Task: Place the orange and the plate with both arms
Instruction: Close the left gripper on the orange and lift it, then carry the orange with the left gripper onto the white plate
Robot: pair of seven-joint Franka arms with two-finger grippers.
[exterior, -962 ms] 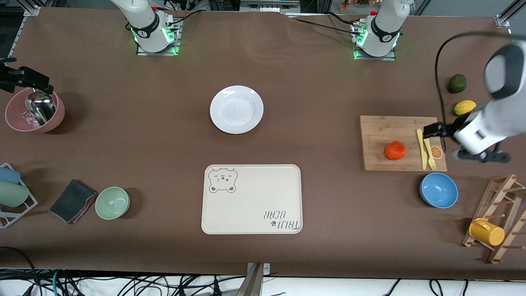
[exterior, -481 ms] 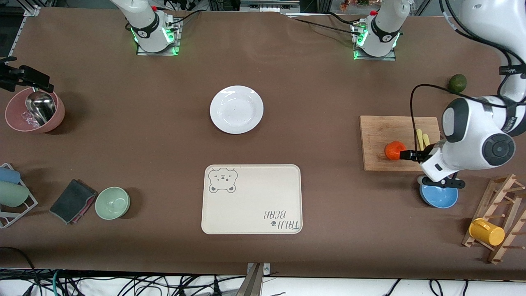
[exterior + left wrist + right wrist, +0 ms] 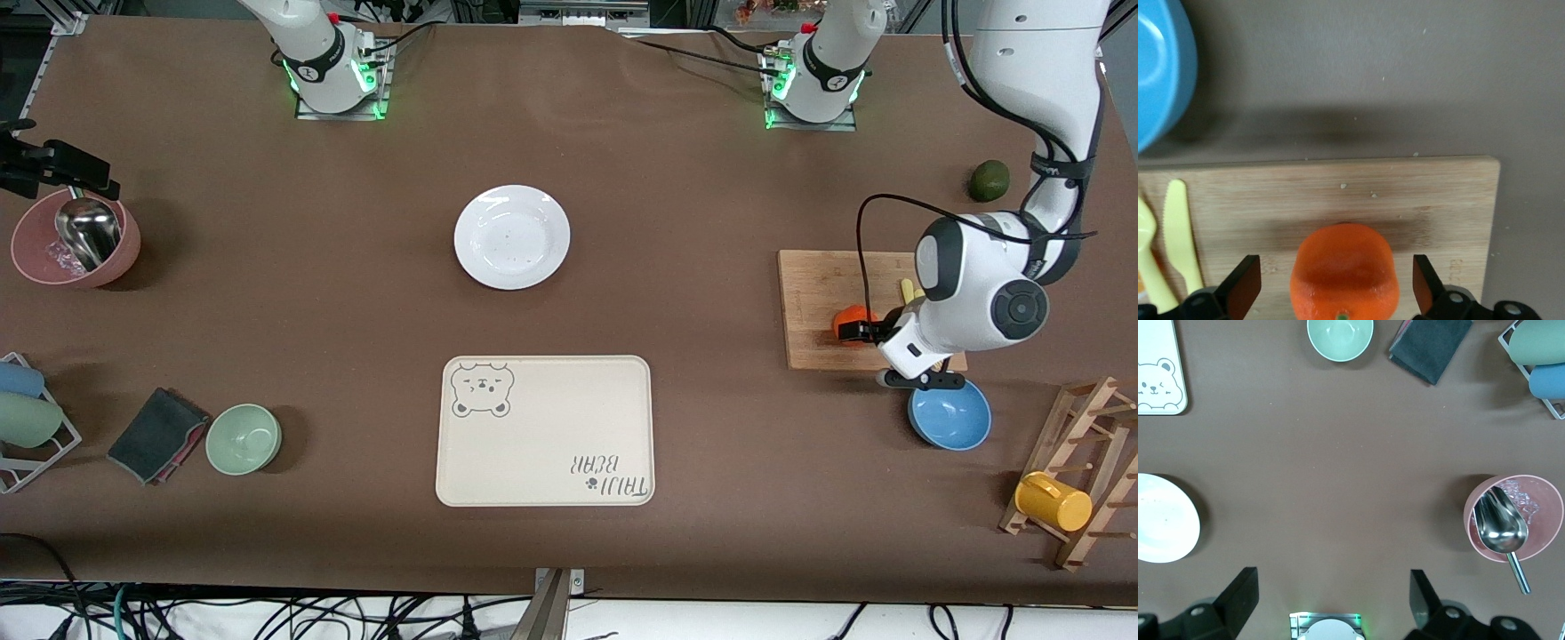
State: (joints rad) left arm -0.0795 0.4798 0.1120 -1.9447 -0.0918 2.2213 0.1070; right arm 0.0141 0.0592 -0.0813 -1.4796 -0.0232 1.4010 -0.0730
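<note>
The orange [image 3: 846,317] lies on a wooden cutting board [image 3: 818,284] toward the left arm's end of the table. My left gripper [image 3: 855,332] is low over the board and open. In the left wrist view the orange [image 3: 1343,267] sits between its two fingers [image 3: 1245,283], with a gap on each side. The white plate [image 3: 512,236] lies bare on the brown table, farther from the front camera than the cream bear-print tray [image 3: 544,431]. My right gripper [image 3: 1331,587] is open and empty, held high over the table near its own base, with the plate [image 3: 1161,527] at that view's edge.
Yellow plastic cutlery [image 3: 1178,227] lies on the board beside the orange. A blue bowl [image 3: 949,415] stands just nearer the camera than the board. A green fruit [image 3: 989,180], a wooden rack with a yellow mug [image 3: 1053,502], a pink bowl with a scoop [image 3: 76,238] and a green bowl [image 3: 244,438] stand around.
The left arm has swung in from the table's end across the board, and its open fingers now straddle the orange. The right arm has not moved.
</note>
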